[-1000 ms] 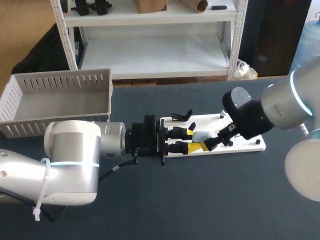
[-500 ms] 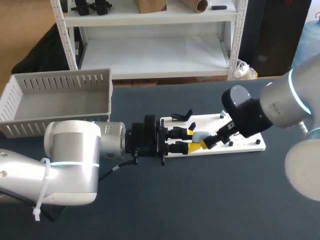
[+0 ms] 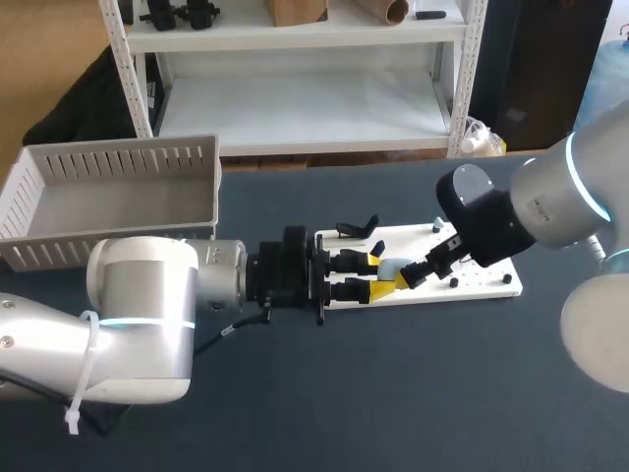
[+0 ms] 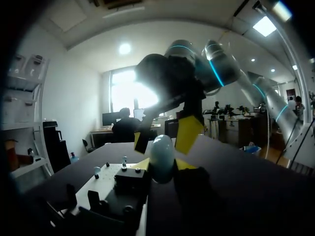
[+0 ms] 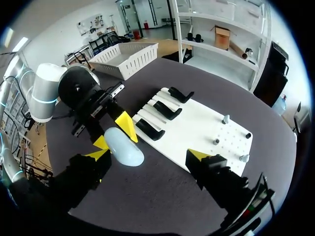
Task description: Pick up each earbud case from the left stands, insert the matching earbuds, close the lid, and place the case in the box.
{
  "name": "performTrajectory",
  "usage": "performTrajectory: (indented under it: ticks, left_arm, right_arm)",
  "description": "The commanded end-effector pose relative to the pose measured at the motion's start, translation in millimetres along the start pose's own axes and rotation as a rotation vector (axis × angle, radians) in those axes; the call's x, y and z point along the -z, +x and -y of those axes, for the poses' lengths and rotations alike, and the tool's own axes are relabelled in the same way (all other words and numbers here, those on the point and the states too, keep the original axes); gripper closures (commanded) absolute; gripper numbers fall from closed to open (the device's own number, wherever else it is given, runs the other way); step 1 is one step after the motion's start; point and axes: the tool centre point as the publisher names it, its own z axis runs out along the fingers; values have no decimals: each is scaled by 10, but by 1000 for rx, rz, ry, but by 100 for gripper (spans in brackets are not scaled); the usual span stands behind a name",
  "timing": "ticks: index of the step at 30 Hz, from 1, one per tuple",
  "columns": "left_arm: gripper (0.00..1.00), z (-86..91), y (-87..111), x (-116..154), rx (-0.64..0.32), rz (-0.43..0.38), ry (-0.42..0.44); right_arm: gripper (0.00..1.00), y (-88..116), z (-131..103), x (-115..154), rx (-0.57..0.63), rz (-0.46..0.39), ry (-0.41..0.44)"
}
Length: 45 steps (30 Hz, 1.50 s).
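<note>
Head view, change: over the last 1.0 s my right gripper (image 3: 408,278) has crept slightly toward the far side of the white board (image 3: 482,283), its tip staying beside the earbud case (image 3: 395,266). My left gripper (image 3: 381,275) and the case have not moved.
Head view, meaning: the case is off its stand and held out over the board's near-left part. I judge I am lining up for the earbud or lid step, not for boxing.
Head view, around: the box (image 3: 113,162) sits well to the left on the table (image 3: 442,393), behind my left arm.
Left wrist view, hold: my left gripper's 2 yellow tips clamp the pale blue case (image 4: 161,156) from both sides.
Left wrist view, in the way: both yellow fingertips (image 4: 188,133) of my right gripper hang just behind the case, so the 2 grippers are crowded and could knock together.
Right wrist view, tool: my right gripper (image 5: 147,156) is spread wide and carries nothing. The case (image 5: 123,147) lies just ahead of 1 finger, not centred between them.
Right wrist view, around: 3 black stands (image 5: 165,110) line the board, all bare. 4 small pieces (image 5: 225,119) stand at its other end, too small to tell whether they are earbuds. I cannot tell whether the lid is open.
</note>
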Motion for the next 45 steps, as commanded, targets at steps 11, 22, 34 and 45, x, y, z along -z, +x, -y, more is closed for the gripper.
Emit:
performTrajectory:
  ticks: [11, 22, 34, 45]
  left_arm:
    - [100, 1, 6, -11, -1, 1, -4]
    - [100, 1, 6, -11, -1, 1, -4]
    - [100, 1, 6, -11, -1, 1, -4]
    - [100, 1, 6, -11, -1, 1, -4]
  right_arm:
    - [0, -91, -20, 5, 2, 3, 27]
    - [0, -323, -39, 184, 23, 35, 55]
    - [0, -422, 256, 579, 14, 36, 188]
    - [0, -506, 760, 643, -68, -74, 312]
